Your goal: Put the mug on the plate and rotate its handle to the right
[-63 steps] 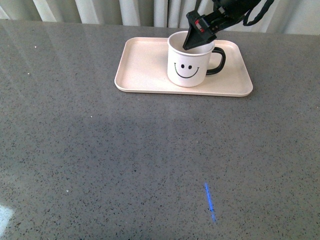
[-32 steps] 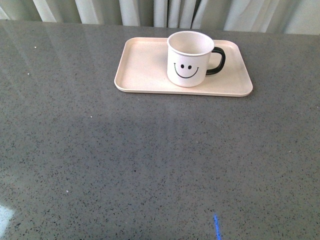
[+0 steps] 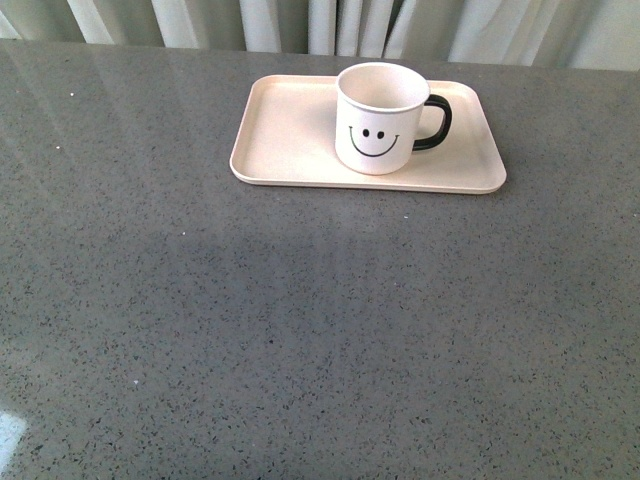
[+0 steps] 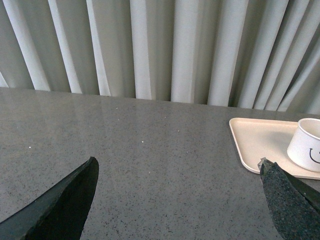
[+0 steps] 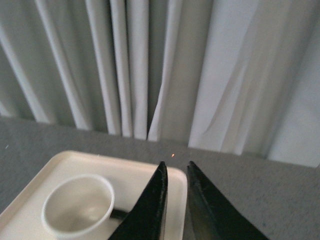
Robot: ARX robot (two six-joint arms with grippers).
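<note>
The white mug point(image 3: 380, 118) with a black smiley face stands upright on the pale pink-beige plate point(image 3: 285, 135) at the back of the table. Its black handle point(image 3: 436, 122) points right. Neither arm shows in the front view. In the left wrist view my left gripper point(image 4: 177, 167) is open and empty over bare table, with the plate point(image 4: 257, 140) and the mug point(image 4: 306, 143) off to one side. In the right wrist view my right gripper point(image 5: 175, 165) is shut on nothing, above and away from the mug point(image 5: 77, 212) and the plate point(image 5: 135, 175).
The grey speckled tabletop point(image 3: 300, 330) stretches wide in front of the plate. Pale pleated curtains point(image 3: 330, 25) hang behind the table's far edge.
Two seconds ago my right gripper was at the mug's rim in the front view. It has since pulled up out of that view. The mug and plate have stayed put.
</note>
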